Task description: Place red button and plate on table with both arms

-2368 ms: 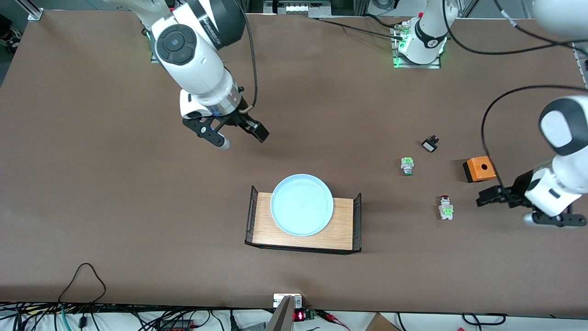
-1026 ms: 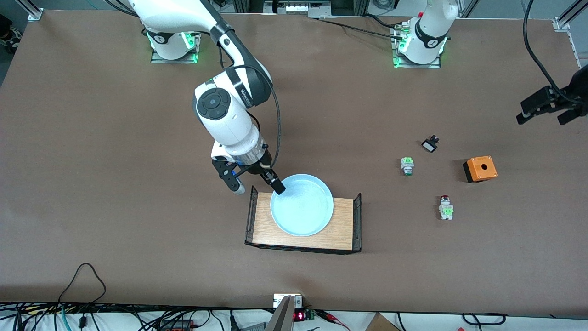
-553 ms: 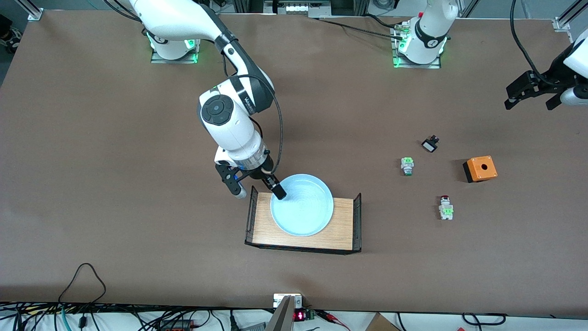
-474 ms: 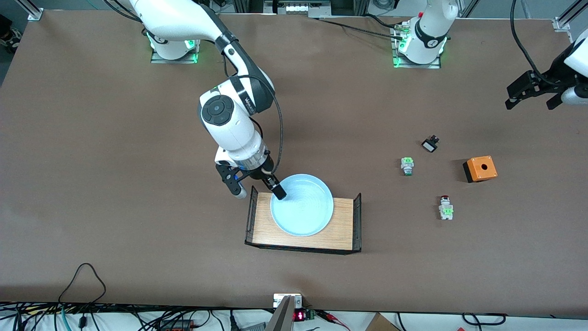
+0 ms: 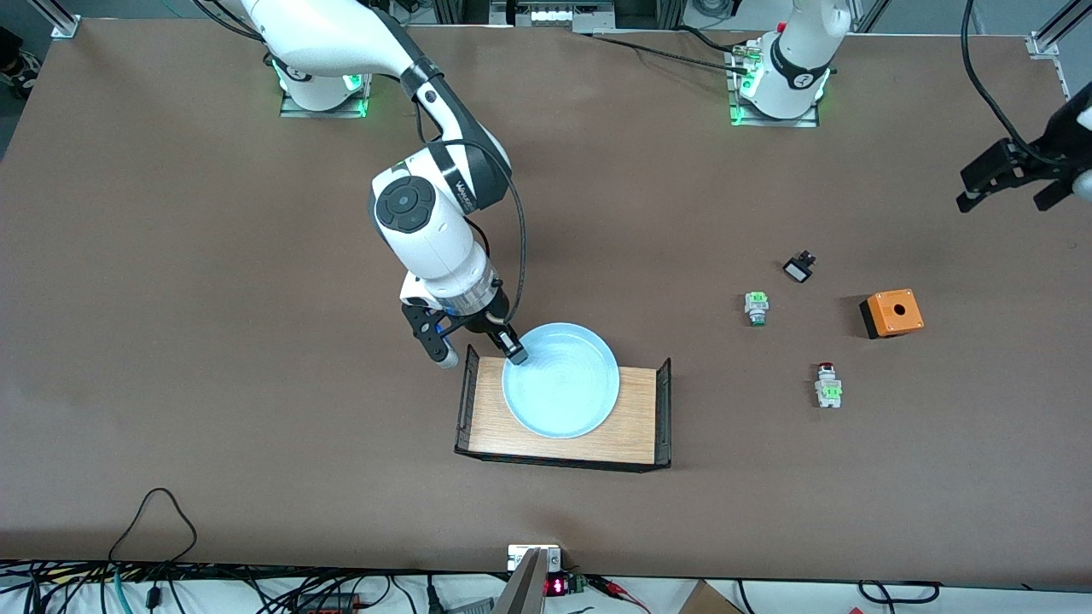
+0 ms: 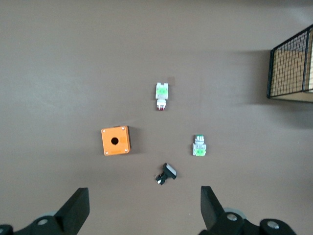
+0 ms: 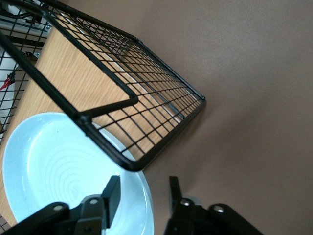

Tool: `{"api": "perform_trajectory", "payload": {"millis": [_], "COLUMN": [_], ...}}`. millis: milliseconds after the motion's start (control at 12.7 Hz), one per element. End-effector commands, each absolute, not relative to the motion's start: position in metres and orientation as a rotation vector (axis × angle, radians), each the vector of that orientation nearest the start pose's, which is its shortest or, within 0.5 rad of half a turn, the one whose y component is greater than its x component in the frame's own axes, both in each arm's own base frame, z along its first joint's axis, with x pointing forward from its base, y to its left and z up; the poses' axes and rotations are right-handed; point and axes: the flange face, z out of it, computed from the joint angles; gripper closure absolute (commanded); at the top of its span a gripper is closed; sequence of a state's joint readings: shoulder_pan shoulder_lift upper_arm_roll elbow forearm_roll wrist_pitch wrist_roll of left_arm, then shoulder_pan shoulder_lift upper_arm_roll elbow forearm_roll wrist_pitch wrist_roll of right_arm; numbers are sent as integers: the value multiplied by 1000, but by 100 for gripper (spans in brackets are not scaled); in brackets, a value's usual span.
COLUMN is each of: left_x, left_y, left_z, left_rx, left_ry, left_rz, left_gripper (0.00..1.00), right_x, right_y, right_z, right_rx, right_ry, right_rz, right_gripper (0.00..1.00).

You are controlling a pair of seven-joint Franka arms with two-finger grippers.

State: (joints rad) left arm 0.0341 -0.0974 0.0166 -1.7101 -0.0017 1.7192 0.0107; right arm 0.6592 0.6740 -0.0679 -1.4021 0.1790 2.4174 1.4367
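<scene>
The pale blue plate (image 5: pixel 560 379) lies on a small wooden rack (image 5: pixel 640 426) on the brown table (image 5: pixel 213 298). My right gripper (image 5: pixel 478 352) is down at the plate's edge that faces the right arm's end. It is open, with one finger inside the plate (image 7: pixel 58 166) and one outside the rim, and a gap shows. The red button (image 5: pixel 827 384) lies on its side on the table toward the left arm's end, also seen in the left wrist view (image 6: pixel 162 95). My left gripper (image 5: pixel 1015 183) hangs open and holds nothing, high over that end of the table.
The rack has black wire ends (image 7: pixel 146 98). An orange box with a hole (image 5: pixel 891 313), a green-and-white switch (image 5: pixel 756 307) and a small black part (image 5: pixel 798 269) lie farther from the front camera than the red button. Cables run along the table's near edge.
My right gripper's fingers have drawn closer together around the plate's rim. My left gripper has risen and moved toward the far side of the table.
</scene>
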Motion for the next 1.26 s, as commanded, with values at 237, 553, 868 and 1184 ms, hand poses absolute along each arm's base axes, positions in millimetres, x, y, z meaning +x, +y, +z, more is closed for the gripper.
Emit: {"api": "perform_trajectory", "payload": {"millis": [237, 553, 868, 1184], "left_x": [568, 559, 561, 561], "left_y": [26, 24, 25, 27], "left_z": [626, 629, 636, 637], "left_rx": [-3114, -3118, -3121, -3125], "left_ry": [-70, -64, -69, -76], "left_rz": [-138, -74, -100, -100], "left_gripper": [0, 0, 0, 0], "right_x": [623, 623, 624, 615], "right_y": [439, 440, 441, 450], "right_z": [340, 338, 347, 379], "right_rx": [-2474, -2480, -2468, -2413], "right_ry": [1273, 1271, 1261, 1270], "right_rz": [-127, -130, -132, -101], "right_gripper": [72, 88, 100, 100]}}
